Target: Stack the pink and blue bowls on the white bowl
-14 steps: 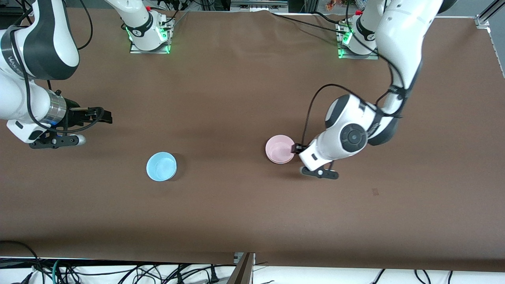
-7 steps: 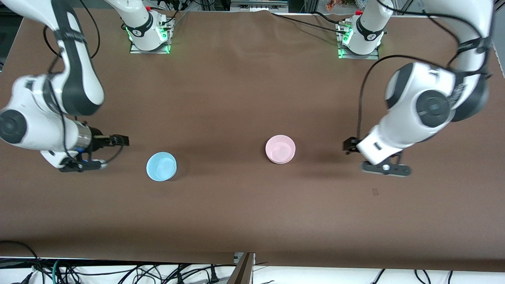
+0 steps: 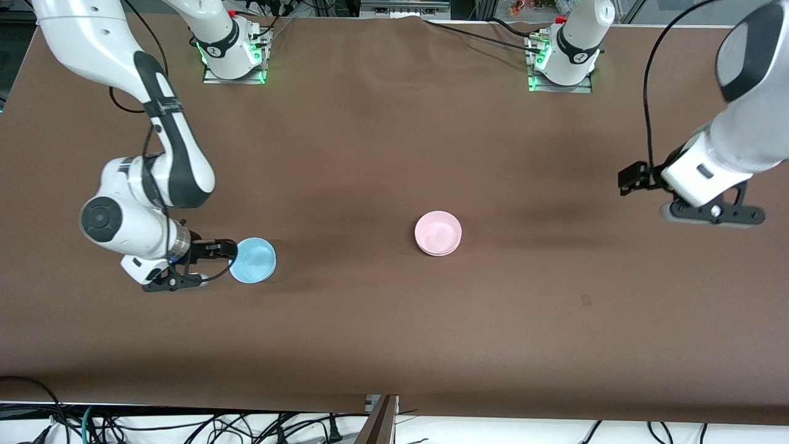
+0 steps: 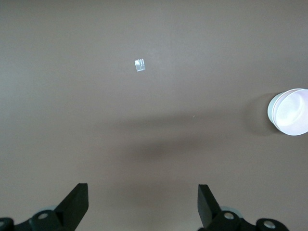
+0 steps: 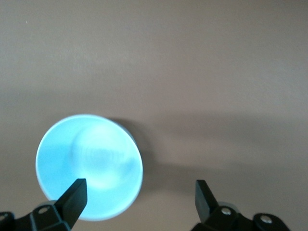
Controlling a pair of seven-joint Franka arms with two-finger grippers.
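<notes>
- The brown table [image 3: 382, 333] carries all of the things seen here.
- The right arm [image 3: 154, 123] reaches from its base down to the blue bowl [image 3: 253, 260].
- The left arm [image 3: 739, 123] is raised over the table's bare end nearest its own base, well apart from the bowls.
- The right gripper [image 3: 225, 250] is at the blue bowl's rim, on the side toward the right arm's end of the table. Its fingers [image 5: 72, 199] are spread wide and hold nothing. In the right wrist view one fingertip overlaps the bowl's edge.
- The left gripper [image 3: 632, 179] hangs over bare table, fingers [image 4: 77, 204] wide apart and empty.
- The pink bowl [image 3: 438, 232] sits nested in the white bowl [image 3: 439, 251] near the table's middle; only a thin white edge shows under it.
- The blue bowl stands alone, upright, toward the right arm's end, well apart from the stacked pair.
- A small pale tape mark [image 4: 140, 65] lies on the table.
</notes>
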